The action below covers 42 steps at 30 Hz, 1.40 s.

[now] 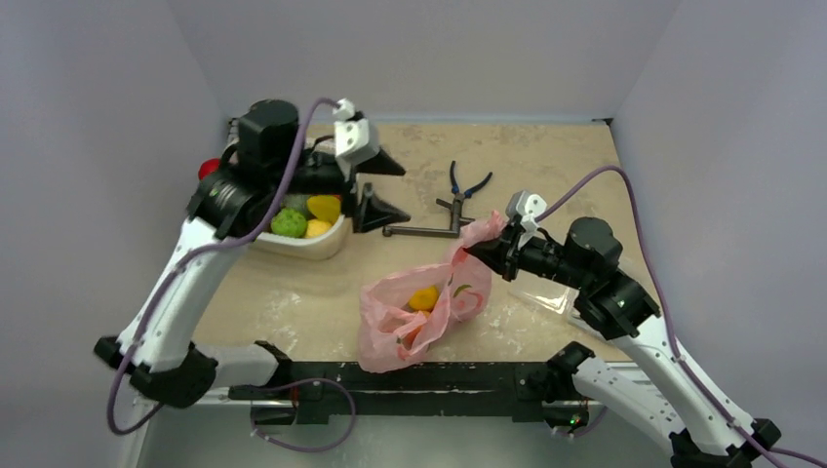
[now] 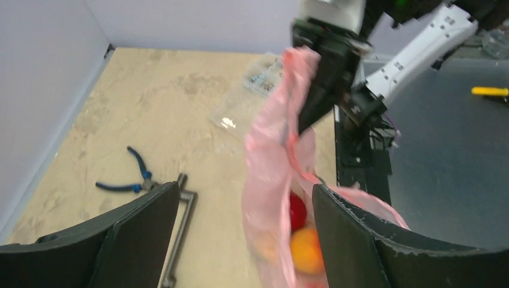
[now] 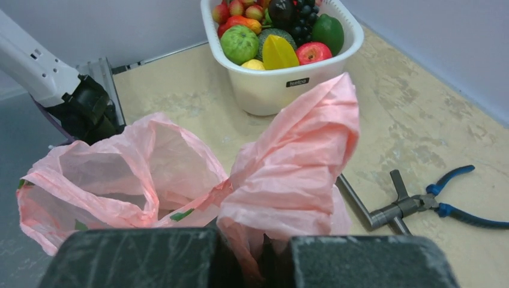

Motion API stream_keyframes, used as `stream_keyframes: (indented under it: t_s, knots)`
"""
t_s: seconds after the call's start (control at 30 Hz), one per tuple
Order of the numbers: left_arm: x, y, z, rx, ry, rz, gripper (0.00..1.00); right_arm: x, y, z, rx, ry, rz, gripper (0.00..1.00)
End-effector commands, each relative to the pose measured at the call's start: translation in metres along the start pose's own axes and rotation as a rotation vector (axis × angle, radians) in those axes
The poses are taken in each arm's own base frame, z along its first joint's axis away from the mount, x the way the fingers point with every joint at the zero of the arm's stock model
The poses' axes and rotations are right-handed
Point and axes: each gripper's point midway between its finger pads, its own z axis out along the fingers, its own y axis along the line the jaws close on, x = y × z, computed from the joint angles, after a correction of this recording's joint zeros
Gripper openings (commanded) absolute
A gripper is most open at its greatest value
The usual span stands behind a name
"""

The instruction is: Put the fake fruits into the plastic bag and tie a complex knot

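Note:
The pink plastic bag (image 1: 410,317) lies near the table's front edge with its mouth open; a yellow-orange fruit (image 1: 422,297) shows inside. My right gripper (image 1: 485,249) is shut on a bunched flap of the bag's rim (image 3: 294,162) and holds it raised. My left gripper (image 1: 385,187) is open and empty, in the air beside the basket. In the left wrist view the bag (image 2: 270,162) hangs between the spread fingers (image 2: 354,240), with a red fruit (image 2: 296,211) and an orange fruit (image 2: 306,249) inside. More fake fruits (image 3: 240,42) fill the white basket (image 3: 270,90). No knot shows.
The white basket (image 1: 322,249) stands at the left. Blue-handled pliers (image 1: 468,183) and a metal T-shaped tool (image 1: 429,230) lie at mid-table behind the bag. A clear bag of hardware (image 1: 541,292) lies under my right arm. A red fruit (image 1: 208,168) sits behind the left arm.

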Motion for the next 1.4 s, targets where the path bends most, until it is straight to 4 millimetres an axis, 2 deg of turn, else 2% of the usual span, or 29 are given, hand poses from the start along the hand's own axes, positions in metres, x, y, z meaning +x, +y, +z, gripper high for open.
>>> stream_keyframes:
  t_s: [0.0,0.1,0.13,0.27,0.33,0.47,0.57,0.63,0.8,0.97,1.07,1.13,1.27,1.3,1.33,1.37]
  knots:
    - [0.044,-0.066,-0.055,-0.044,0.152,-0.091,0.81,-0.002,-0.004,-0.007,0.058,-0.018,0.043,0.00]
    - [0.089,-0.099,-0.048,0.023,0.297,-0.199,0.74,-0.004,-0.001,-0.006,0.041,-0.021,0.038,0.00]
    - [0.098,-0.106,-0.044,0.044,0.323,-0.206,0.74,-0.004,0.000,-0.006,0.034,-0.021,0.037,0.00]
    - [0.131,-0.109,-0.028,0.098,0.374,-0.182,0.66,-0.004,0.004,-0.006,0.009,-0.018,0.030,0.00]
    - [0.140,-0.100,-0.022,0.114,0.381,-0.058,0.63,-0.006,0.006,-0.008,0.002,-0.020,0.029,0.00]
    - [0.136,-0.076,-0.004,0.121,0.361,0.131,0.59,-0.007,0.007,-0.012,-0.005,-0.012,-0.005,0.00]
    - [0.144,-0.086,0.007,0.269,0.389,0.178,0.50,-0.004,0.007,-0.011,-0.002,-0.003,0.000,0.00]
    - [0.162,-0.103,0.011,0.392,0.430,0.203,0.47,-0.004,0.006,-0.011,0.001,-0.002,0.001,0.00]
    - [0.195,-0.127,0.022,0.537,0.466,0.272,0.49,-0.004,0.003,-0.008,0.009,0.002,0.003,0.00]
    - [0.221,-0.119,0.048,0.484,0.516,0.303,0.55,-0.004,0.003,-0.007,0.008,0.007,0.010,0.00]
    - [0.243,-0.113,0.057,0.458,0.571,0.294,0.63,-0.002,0.002,-0.006,0.011,0.012,0.012,0.00]
    - [0.250,-0.107,0.066,0.418,0.569,0.284,0.65,-0.002,0.001,-0.006,0.015,0.013,0.013,0.00]
    - [0.253,-0.100,0.077,0.349,0.546,0.258,0.61,0.003,0.000,-0.007,0.026,0.027,0.018,0.00]
    - [0.250,-0.098,0.079,0.336,0.536,0.253,0.56,0.006,0.000,-0.007,0.029,0.032,0.019,0.00]
    - [0.243,-0.097,0.080,0.319,0.520,0.249,0.45,0.008,-0.001,-0.008,0.036,0.038,0.020,0.00]
    - [0.233,-0.093,0.080,0.290,0.497,0.242,0.39,0.011,-0.003,-0.010,0.048,0.046,0.023,0.00]
